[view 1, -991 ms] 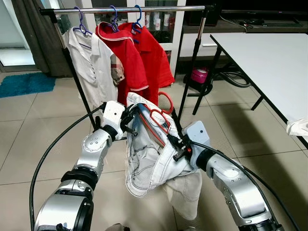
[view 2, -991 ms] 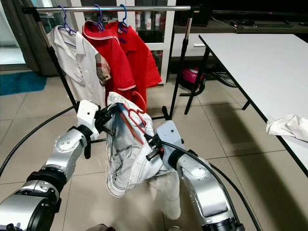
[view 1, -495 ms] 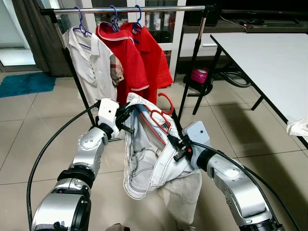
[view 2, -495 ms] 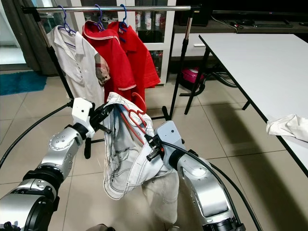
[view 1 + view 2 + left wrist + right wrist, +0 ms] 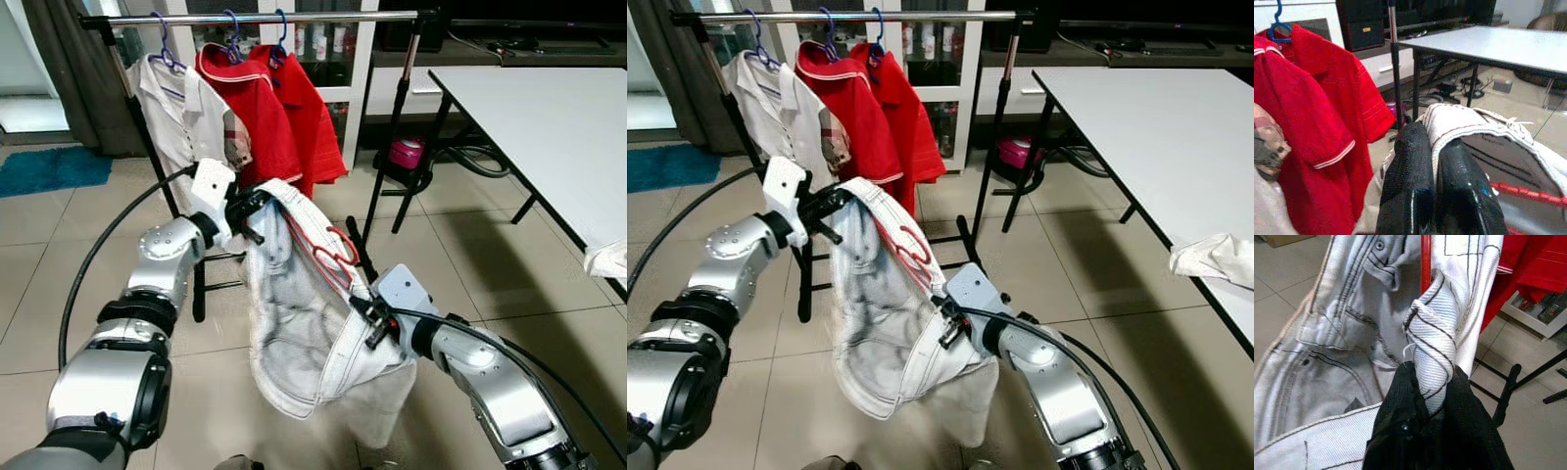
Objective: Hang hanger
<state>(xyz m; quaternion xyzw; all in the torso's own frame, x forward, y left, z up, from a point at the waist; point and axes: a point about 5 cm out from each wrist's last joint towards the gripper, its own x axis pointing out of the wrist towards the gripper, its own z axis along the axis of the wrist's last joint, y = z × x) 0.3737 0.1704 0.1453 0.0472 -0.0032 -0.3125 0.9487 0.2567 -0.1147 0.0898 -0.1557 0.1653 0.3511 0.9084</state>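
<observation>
Below the rail (image 5: pixel 265 18), my left gripper (image 5: pixel 247 208) and right gripper (image 5: pixel 370 321) each clamp the jeans (image 5: pixel 304 323) waistband's edge, red hanger (image 5: pixel 328 257) between.

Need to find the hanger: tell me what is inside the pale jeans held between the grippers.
A red hanger lies inside the jeans, its hook showing; its lower end is covered by denim. Left gripper and right gripper pinch the waistband.

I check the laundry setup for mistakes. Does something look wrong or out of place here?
Yes. The red hanger lies tangled inside the bunched white jeans, stretched between both grippers, not dressed neatly. Also, a white cloth droops over the table edge.
</observation>
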